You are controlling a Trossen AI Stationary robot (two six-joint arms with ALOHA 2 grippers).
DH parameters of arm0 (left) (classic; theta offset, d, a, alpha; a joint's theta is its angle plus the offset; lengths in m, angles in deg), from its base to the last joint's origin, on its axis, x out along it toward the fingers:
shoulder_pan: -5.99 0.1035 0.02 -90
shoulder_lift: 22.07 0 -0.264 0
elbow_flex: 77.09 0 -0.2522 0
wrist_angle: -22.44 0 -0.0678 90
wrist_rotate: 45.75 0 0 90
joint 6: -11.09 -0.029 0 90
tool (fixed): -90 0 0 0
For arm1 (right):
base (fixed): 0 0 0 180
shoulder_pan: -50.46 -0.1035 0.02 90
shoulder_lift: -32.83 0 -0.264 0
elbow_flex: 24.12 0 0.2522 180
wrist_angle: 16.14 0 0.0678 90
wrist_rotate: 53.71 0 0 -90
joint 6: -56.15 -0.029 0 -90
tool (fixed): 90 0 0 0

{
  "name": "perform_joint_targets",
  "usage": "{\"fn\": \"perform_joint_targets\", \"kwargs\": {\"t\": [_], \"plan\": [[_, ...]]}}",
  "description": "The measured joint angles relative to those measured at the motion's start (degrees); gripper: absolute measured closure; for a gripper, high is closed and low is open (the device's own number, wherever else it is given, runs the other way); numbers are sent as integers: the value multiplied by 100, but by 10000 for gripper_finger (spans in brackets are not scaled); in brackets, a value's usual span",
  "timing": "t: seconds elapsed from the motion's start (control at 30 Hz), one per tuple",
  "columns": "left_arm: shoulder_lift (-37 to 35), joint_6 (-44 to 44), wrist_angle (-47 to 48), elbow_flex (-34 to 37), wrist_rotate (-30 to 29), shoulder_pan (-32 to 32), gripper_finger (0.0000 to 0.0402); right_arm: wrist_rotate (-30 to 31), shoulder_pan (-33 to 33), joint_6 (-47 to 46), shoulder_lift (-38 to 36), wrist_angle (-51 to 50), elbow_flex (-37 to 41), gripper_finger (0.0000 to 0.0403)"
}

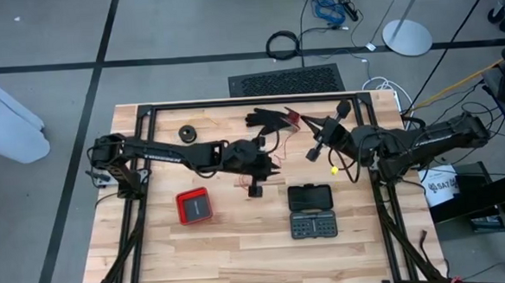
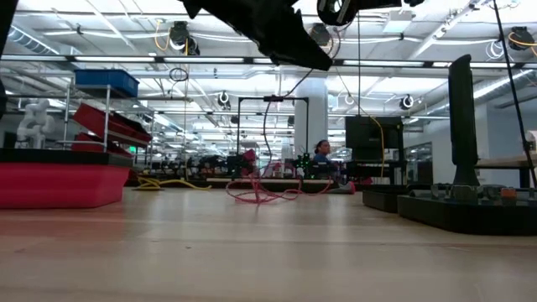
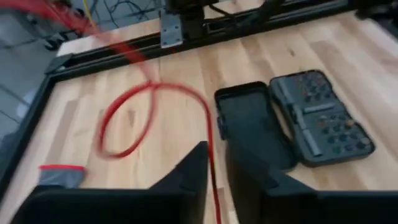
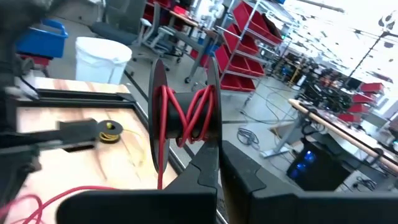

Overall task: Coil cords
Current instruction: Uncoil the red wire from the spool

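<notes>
Overhead, right gripper (image 4: 217, 165) clamped on one spool (image 4: 185, 106) wound with red cord (image 4: 186, 115), left gripper (image 3: 214, 168) fingers narrowly parted around the same cord's tail.

The pale wooden bench (image 1: 232, 246) carries one red square box (image 1: 193, 205) at about eight o'clock, one open black bit case (image 1: 312, 211) at five o'clock, one small round black spool (image 1: 187, 132) at eleven o'clock, and one black glove (image 1: 267, 118) at twelve. One thin red cord (image 3: 134, 102) shows. Two dark arms reach in, each with one gripper.
</notes>
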Motion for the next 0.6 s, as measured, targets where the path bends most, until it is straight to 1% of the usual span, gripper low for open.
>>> {"fn": "perform_joint_targets", "kwargs": {"t": [0.17, 0.27, 0.33, 0.5, 0.6], "plan": [[0, -33, 554, 0, -808, -10, 256, -17, 26, 22, 0, -12, 0, 403], [-11, -34, 872, 0, -1303, 97, 227, -43, 24, 20, 2, -20, 0, 403], [-25, -34, 890, 0, -1479, 176, 218, -50, 7, -5, 2, -24, 0, 403], [-143, -33, 927, 0, -1780, 325, 215, -199, 4, -28, 2, -45, 0, 403], [-263, -31, 891, 0, -1835, 406, 215, -193, 4, -30, 2, -78, 0, 403]]}}
